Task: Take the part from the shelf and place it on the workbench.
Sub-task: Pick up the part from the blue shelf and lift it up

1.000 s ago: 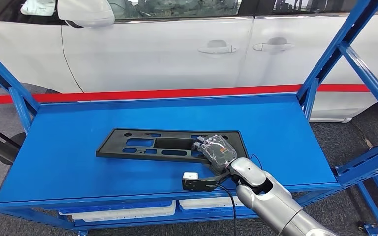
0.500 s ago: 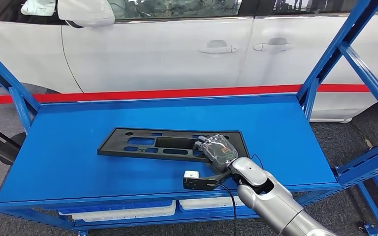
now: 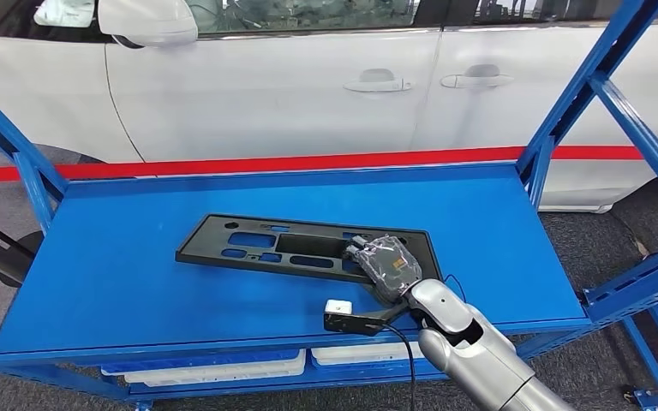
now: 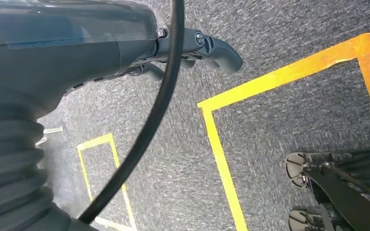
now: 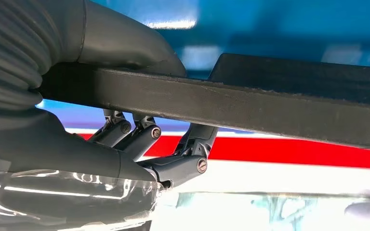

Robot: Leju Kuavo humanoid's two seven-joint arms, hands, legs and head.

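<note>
White car [image 3: 308, 77] stands behind the blue shelf [image 3: 137, 282] — on that shelf lies the flat black part [image 3: 266, 244], tilted, its near right corner clamped by the right hand [image 3: 385, 265]. Left hand [image 4: 192, 45] hangs over grey floor, fingers open, holding nothing.

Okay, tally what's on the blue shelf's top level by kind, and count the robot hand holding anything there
Black plastic part: 1
Right hand gripping the part's near edge: 1
Blue shelf carrying it: 1
Total: 3
</note>
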